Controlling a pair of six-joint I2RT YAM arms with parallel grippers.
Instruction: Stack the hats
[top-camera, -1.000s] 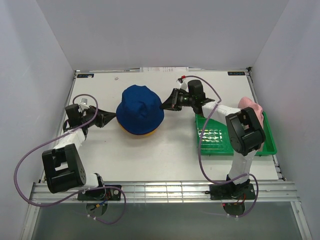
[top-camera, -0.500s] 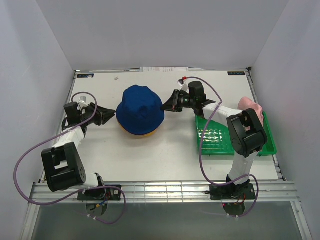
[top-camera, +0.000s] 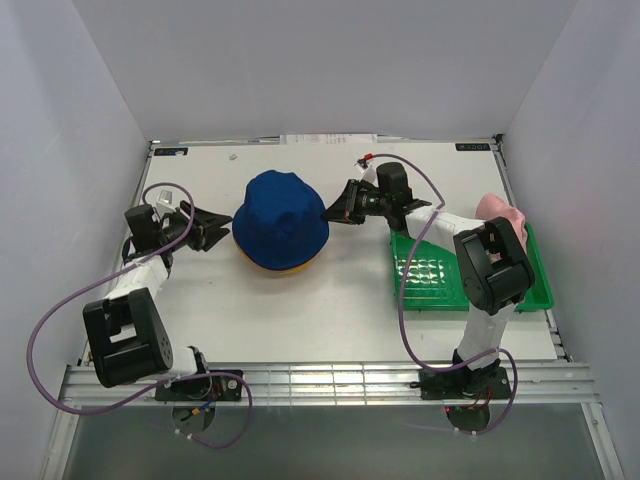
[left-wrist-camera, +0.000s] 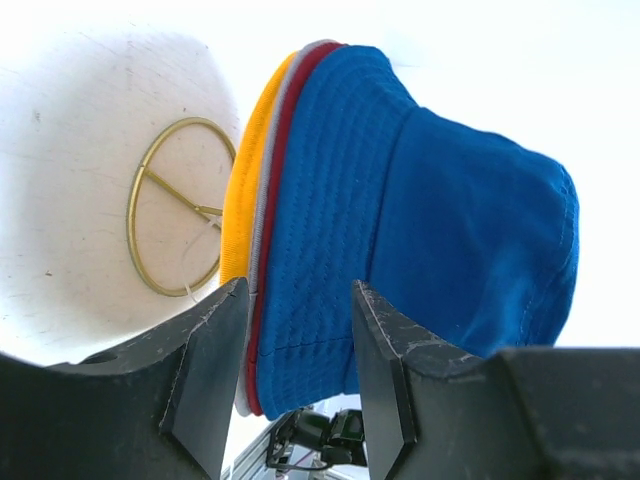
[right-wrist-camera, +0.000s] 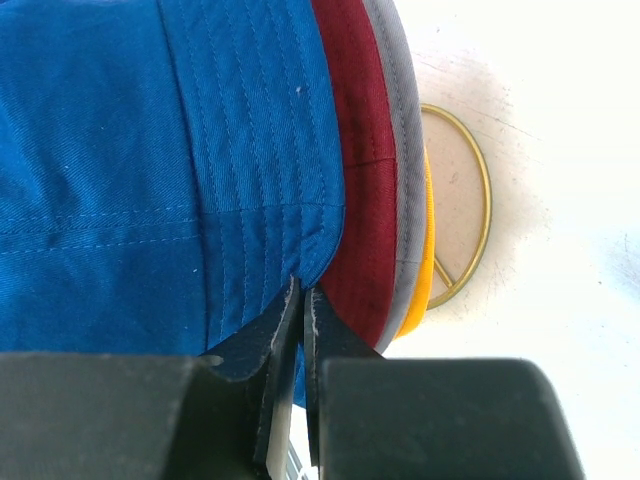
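Note:
A royal blue hat (top-camera: 280, 215) tops a pile of hats at the table's middle. Under its brim show the dark red hat (right-wrist-camera: 360, 150), the grey hat (right-wrist-camera: 405, 150) and the yellow hat (top-camera: 280, 268) at the bottom. My left gripper (top-camera: 222, 236) stands open just left of the pile, with the blue brim (left-wrist-camera: 310, 330) in front of its jaws and untouched. My right gripper (top-camera: 328, 213) is at the pile's right side, shut on the edge of the blue brim (right-wrist-camera: 315, 262). A pink hat (top-camera: 500, 212) lies at the far right behind my right arm.
A thin gold wire stand (left-wrist-camera: 160, 200) sits under the pile, its ring (right-wrist-camera: 470, 200) showing on the white table. A green tray (top-camera: 430, 275) lies at the right, partly under my right arm. White walls close in the table on three sides.
My left gripper has opened, let go of the blue brim and risen slightly. The right gripper has stayed shut at the pile's right side.

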